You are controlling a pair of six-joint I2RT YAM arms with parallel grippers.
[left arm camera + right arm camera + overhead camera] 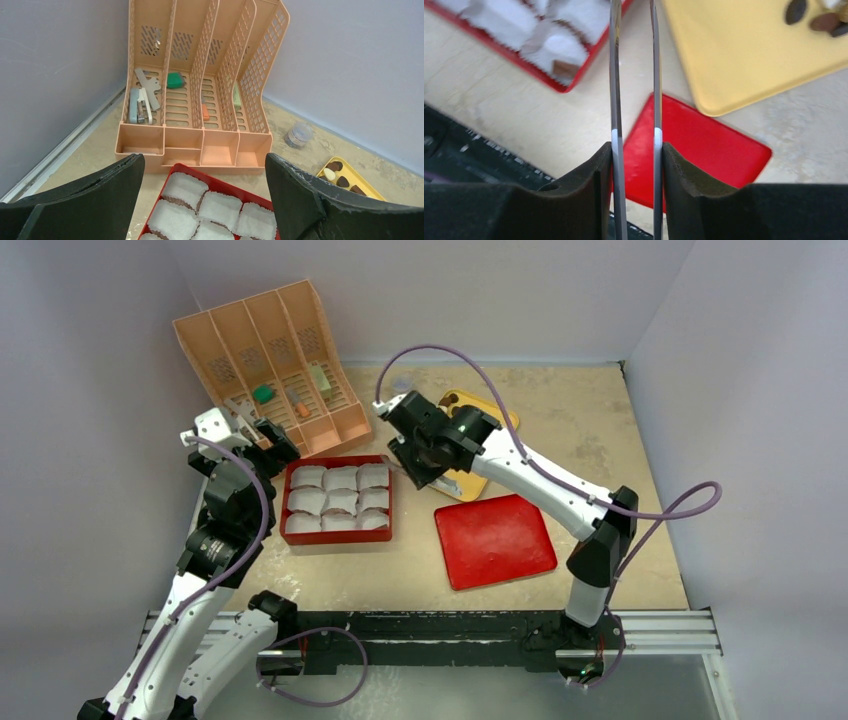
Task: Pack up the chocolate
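The chocolate lies as several brown pieces and several white pieces on a yellow tray, also at the top right of the right wrist view. A red box holds white crinkled paper cups. The box's brown bottom shows beside a cup near its edge. My right gripper holds metal tweezers, between the box and the tray; the tweezer tips run out of view. My left gripper is open and empty over the box's far left corner.
A flat red lid lies on the table to the right of the box. A peach desk organizer with a small green block and office items stands at the back left. A small clear jar stands near the back wall.
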